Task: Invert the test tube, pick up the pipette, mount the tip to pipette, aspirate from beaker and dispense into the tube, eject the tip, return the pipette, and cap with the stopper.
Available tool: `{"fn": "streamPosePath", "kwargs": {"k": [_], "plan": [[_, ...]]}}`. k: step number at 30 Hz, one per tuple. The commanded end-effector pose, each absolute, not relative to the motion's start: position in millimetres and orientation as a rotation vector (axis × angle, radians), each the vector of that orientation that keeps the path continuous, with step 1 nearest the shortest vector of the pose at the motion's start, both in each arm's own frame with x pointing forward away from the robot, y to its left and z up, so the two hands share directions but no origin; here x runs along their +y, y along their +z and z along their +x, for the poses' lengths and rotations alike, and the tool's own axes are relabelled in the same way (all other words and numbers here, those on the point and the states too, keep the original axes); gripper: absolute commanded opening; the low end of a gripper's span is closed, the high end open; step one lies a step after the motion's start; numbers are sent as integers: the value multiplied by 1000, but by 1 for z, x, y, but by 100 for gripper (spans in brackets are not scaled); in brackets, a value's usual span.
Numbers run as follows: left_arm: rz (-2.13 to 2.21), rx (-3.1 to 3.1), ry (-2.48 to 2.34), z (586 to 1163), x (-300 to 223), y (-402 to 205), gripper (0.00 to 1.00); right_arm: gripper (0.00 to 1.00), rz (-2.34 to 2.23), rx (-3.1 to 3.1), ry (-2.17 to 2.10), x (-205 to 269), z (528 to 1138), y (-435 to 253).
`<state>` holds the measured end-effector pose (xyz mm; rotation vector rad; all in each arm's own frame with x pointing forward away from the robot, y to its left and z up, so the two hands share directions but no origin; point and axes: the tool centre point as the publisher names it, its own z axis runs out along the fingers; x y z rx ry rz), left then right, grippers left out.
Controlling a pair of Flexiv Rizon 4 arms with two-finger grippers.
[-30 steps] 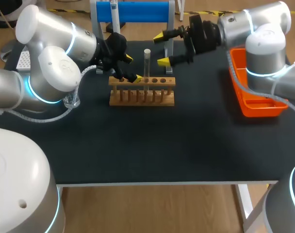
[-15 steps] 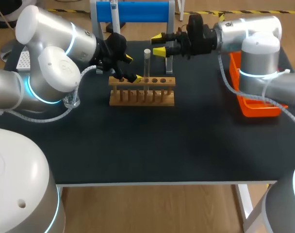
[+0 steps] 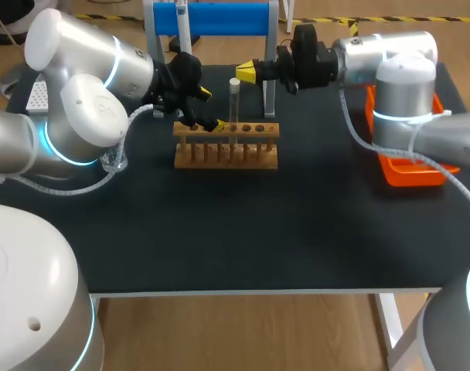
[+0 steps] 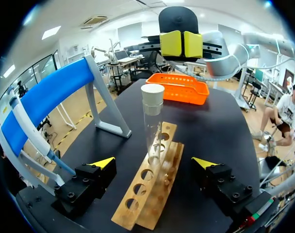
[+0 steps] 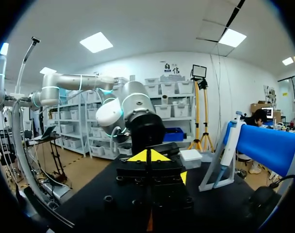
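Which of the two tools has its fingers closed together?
The right tool: its yellow tips touch each other. The left tool stands wide open.

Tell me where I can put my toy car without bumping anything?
The wide front of the table, between the wooden rack and the near edge, is bare. There's also room between the rack and the orange tray. The back is crowded: the left gripper and right gripper sit close to the glass tube.

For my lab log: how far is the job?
Nearly done, it seems. The test tube stands in the rack with a pale stopper on top; the pipette hangs on its stand. Nothing is held: left fingers open, right fingers shut near the stopper. Perhaps only pressing it remains.
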<state>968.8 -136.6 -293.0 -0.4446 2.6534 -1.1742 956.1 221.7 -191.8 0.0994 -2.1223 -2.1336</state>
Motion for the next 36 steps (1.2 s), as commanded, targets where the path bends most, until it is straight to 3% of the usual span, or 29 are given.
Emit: {"fn": "streamPosePath", "kwargs": {"k": [1, 36], "plan": [[-427, 2658, -1161, 968, -140, -289, 100, 0, 101, -2122, -2136, 221, 958, -192], [-388, 2661, -1126, 961, -147, -276, 100, 0, 7, -2102, -2118, 226, 961, -203]]}}
